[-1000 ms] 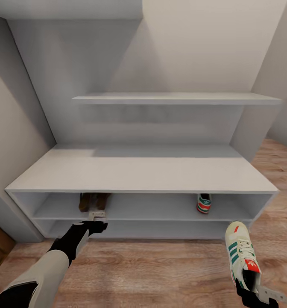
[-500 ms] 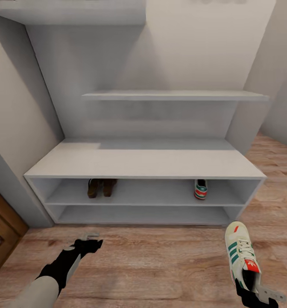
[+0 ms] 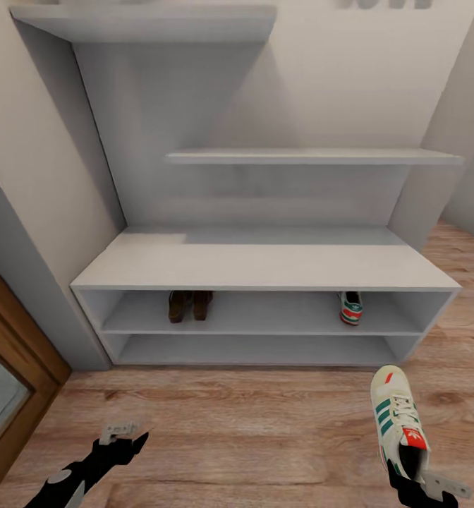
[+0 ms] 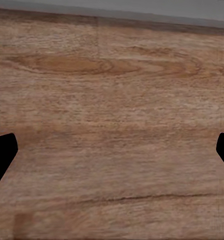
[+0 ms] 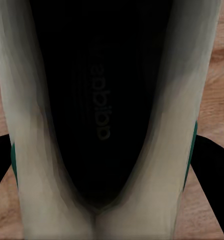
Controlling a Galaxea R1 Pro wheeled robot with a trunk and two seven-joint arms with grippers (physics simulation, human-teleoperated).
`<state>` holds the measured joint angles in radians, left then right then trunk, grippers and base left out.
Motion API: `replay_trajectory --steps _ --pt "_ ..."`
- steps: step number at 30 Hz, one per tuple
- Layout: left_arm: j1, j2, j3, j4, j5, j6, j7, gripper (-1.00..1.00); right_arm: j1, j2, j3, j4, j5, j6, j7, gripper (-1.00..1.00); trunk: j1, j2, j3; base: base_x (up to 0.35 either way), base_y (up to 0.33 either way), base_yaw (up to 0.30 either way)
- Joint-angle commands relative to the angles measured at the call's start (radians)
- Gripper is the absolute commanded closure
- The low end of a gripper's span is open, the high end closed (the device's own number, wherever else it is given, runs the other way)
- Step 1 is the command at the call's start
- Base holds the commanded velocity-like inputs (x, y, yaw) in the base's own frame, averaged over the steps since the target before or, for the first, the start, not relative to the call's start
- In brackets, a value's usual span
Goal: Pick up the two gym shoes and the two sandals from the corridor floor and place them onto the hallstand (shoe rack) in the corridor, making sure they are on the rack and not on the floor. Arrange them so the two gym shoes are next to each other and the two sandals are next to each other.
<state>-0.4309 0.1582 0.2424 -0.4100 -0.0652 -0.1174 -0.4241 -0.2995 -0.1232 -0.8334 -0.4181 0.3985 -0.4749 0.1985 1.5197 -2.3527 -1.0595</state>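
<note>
Fingers of the right gripper (image 3: 422, 487) grip the heel end of a sneaker (image 3: 398, 420), held above the floor (image 3: 265, 437) at the right, toe pointing toward the rack. That sneaker is cream-white with green side stripes, white laces and a red-orange tongue patch bearing a small white logo, too small to read. In the right wrist view the dark insole (image 5: 99, 100) carries faint lettering that appears to read "adidas".

Left gripper (image 3: 118, 432) hovers low over the wood-plank floor, its fingers (image 4: 2, 152) spread wide with nothing between them.

Further off stands the pale grey-white rack (image 3: 265, 264), a long bench with two open bays, a back panel and a floating shelf (image 3: 314, 156) above. In the upper bay two brown sandals (image 3: 189, 305) sit side by side toward the left. A second sneaker (image 3: 350, 308) sits in the same bay near the right end, well apart from the sandals.
</note>
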Motion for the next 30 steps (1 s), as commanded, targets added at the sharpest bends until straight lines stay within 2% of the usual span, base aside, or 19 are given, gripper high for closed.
replay_trajectory --steps 1,4,12,14,15,17,21,26,30 --pt "0.025 0.009 0.009 0.003 0.0 -0.047 -0.021 -1.0 -0.001 0.0 -0.009 0.0 0.003 -0.004 0.009 1.0 0.0 0.0 -0.001 -0.002 0.302 0.0" --pt "0.061 0.02 0.01 0.007 0.005 -0.105 -0.032 -1.0 -0.001 0.001 -0.008 -0.001 0.003 -0.004 0.009 1.0 0.0 0.0 -0.001 -0.001 0.304 0.0" --pt "0.079 0.023 0.007 0.011 0.007 -0.132 -0.037 -1.0 -0.001 0.008 -0.003 0.011 0.007 0.002 0.009 1.0 0.0 0.0 -0.001 0.0 0.308 0.0" --pt "0.09 0.023 0.006 0.011 0.005 -0.139 -0.037 -1.0 -0.001 0.01 0.022 0.02 0.01 0.016 0.008 1.0 0.0 0.0 -0.001 0.0 0.309 0.0" --pt "0.101 0.022 0.004 0.011 0.001 -0.163 -0.037 -1.0 -0.002 0.011 0.066 0.02 0.017 0.06 0.006 1.0 0.0 0.0 -0.001 0.0 0.223 0.0" --pt "0.105 0.021 0.003 0.012 0.0 -0.18 -0.038 -1.0 -0.004 0.011 0.087 0.02 0.019 0.096 0.005 1.0 0.0 0.0 -0.001 0.0 0.161 0.0" --pt "0.119 0.018 0.0 0.023 -0.002 -0.214 -0.037 -1.0 -0.034 0.01 0.13 0.002 0.022 0.235 0.003 1.0 0.0 0.0 -0.001 0.0 0.065 0.0" --pt "0.129 0.013 -0.001 0.035 -0.005 -0.225 -0.036 -1.0 -0.101 0.01 0.146 -0.075 0.022 0.384 0.003 1.0 0.0 0.0 -0.001 0.0 0.017 0.0" --pt "0.131 0.011 -0.001 0.038 -0.005 -0.227 -0.036 -1.0 -0.141 0.01 0.15 -0.12 0.023 0.471 0.003 1.0 0.0 0.0 -0.001 0.0 0.004 0.0"
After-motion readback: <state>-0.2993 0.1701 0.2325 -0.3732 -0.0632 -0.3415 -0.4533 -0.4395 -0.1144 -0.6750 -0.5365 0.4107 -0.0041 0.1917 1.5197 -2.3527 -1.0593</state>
